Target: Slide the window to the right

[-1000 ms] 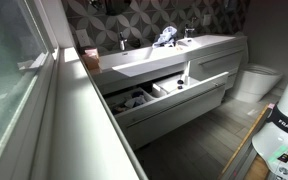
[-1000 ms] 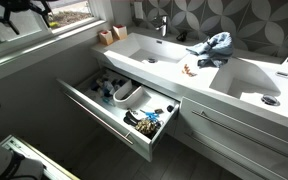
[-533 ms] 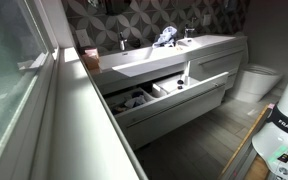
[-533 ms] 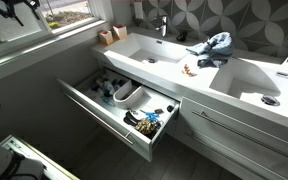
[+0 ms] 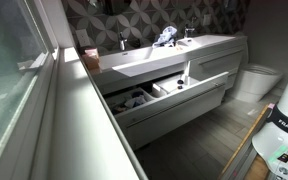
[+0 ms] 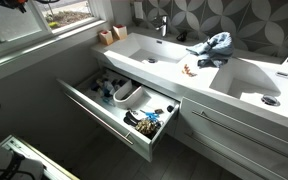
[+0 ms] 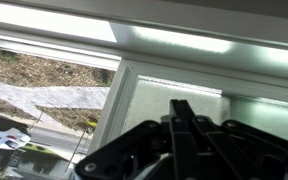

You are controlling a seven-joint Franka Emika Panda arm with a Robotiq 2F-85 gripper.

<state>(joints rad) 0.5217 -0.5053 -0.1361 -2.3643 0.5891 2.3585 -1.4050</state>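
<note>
Now we note the gripper (image 7: 182,106) with fingers closed together, grasping nothing, up by the frosted window (image 7: 239,112). Contact unclear in wrist view. Beside the pane, outdoors shows.

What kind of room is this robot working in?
Most likely a home bathroom: a double-basin vanity with faucets, a toilet beside it, and a frosted window.
</note>
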